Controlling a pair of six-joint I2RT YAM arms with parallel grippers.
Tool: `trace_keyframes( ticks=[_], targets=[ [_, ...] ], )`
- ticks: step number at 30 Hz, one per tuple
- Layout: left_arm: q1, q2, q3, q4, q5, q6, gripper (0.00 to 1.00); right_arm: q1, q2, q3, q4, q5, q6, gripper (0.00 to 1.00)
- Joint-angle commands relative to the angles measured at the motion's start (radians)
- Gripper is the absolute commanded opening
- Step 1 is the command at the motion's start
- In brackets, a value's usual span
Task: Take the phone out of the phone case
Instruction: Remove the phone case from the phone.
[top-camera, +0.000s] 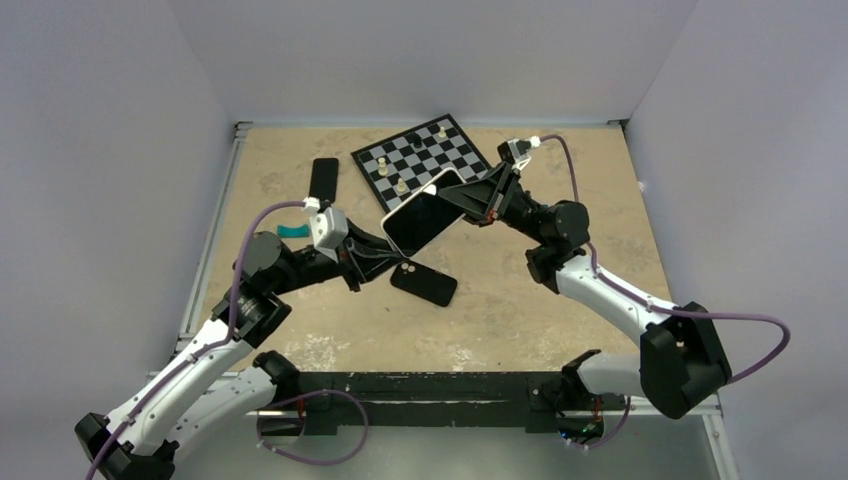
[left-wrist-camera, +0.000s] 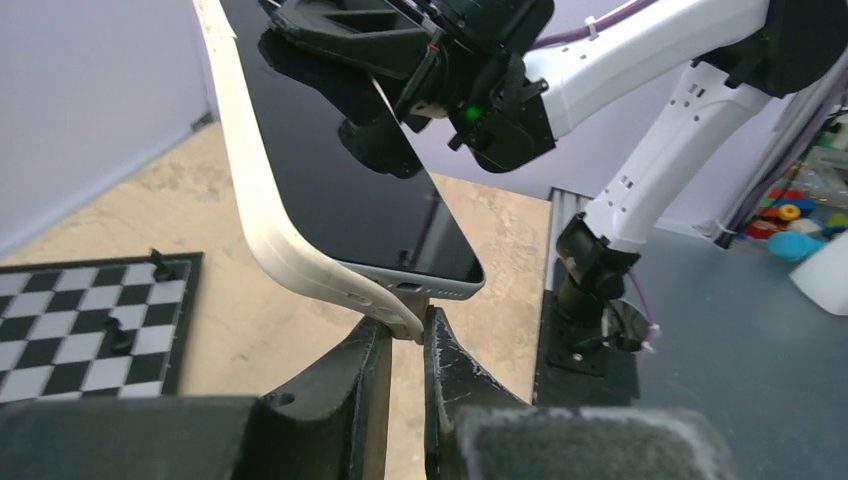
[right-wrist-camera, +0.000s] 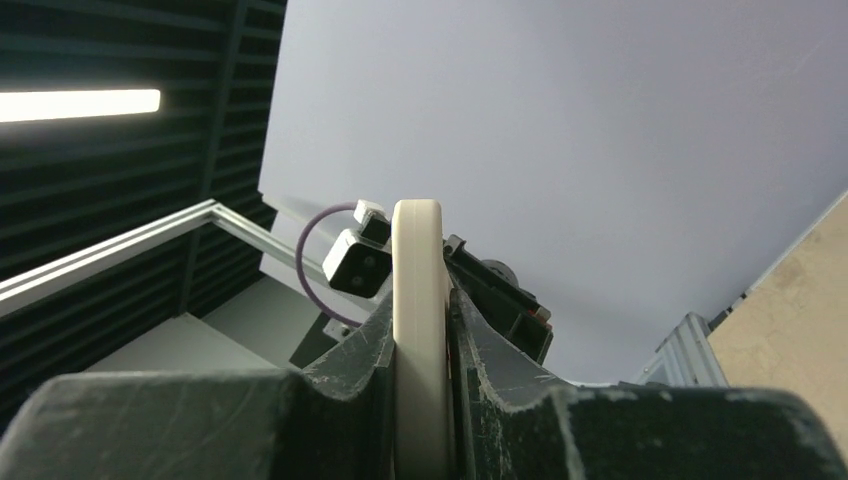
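Observation:
The phone (top-camera: 420, 220) has a black screen and pale silver edges, and is held in the air over the table's middle. Its phone case (left-wrist-camera: 262, 200) is a cream-white soft shell, not black. In the left wrist view the case's lower corner is bent away from the phone (left-wrist-camera: 340, 170), showing the port edge. My left gripper (left-wrist-camera: 405, 338) is shut on that peeled case corner; it also shows in the top view (top-camera: 385, 250). My right gripper (top-camera: 470, 200) is shut on the far end, with the cream edge (right-wrist-camera: 418, 290) between its fingers (right-wrist-camera: 372, 350).
A chessboard (top-camera: 425, 155) with several pieces lies at the back, and also shows in the left wrist view (left-wrist-camera: 80, 310). A black phone-shaped slab (top-camera: 324, 180) lies back left. Another black slab with two camera lenses (top-camera: 423, 283) lies under the held phone. A teal item (top-camera: 293, 231) lies left.

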Motion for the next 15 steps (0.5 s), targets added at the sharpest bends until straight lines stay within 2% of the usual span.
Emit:
trace_keyframes(
  ticks=[1,3,5,6,7,9,11,13,15],
  targets=[
    [0.031,0.014,0.002,-0.059,-0.011,-0.067,0.18,-0.02,-0.116,0.031,0.028,-0.106,-0.036,0.0],
    [0.031,-0.018,-0.023,-0.077,0.108,-0.143,0.49,-0.049,-0.164,0.07,-0.157,-0.119,-0.203,0.0],
    [0.031,-0.072,-0.04,-0.134,0.12,-0.203,0.8,-0.066,-0.204,0.117,-0.327,-0.124,-0.363,0.0],
    [0.031,-0.098,-0.041,-0.183,0.104,-0.225,0.92,-0.067,-0.219,0.147,-0.404,-0.13,-0.442,0.0],
    [0.032,-0.121,-0.036,-0.23,0.088,-0.245,0.98,-0.067,-0.226,0.18,-0.51,-0.14,-0.515,0.0],
    [0.034,-0.128,0.004,-0.329,0.093,-0.267,1.0,-0.067,-0.228,0.243,-0.622,-0.164,-0.646,0.0],
    [0.035,-0.107,0.068,-0.399,0.131,-0.279,0.99,-0.067,-0.23,0.286,-0.678,-0.206,-0.697,0.0],
    [0.042,-0.073,0.122,-0.438,0.187,-0.286,0.87,-0.067,-0.237,0.316,-0.723,-0.231,-0.736,0.0],
    [0.048,-0.038,0.156,-0.396,0.257,-0.317,0.71,-0.067,-0.231,0.356,-0.785,-0.263,-0.771,0.0]
  ],
)
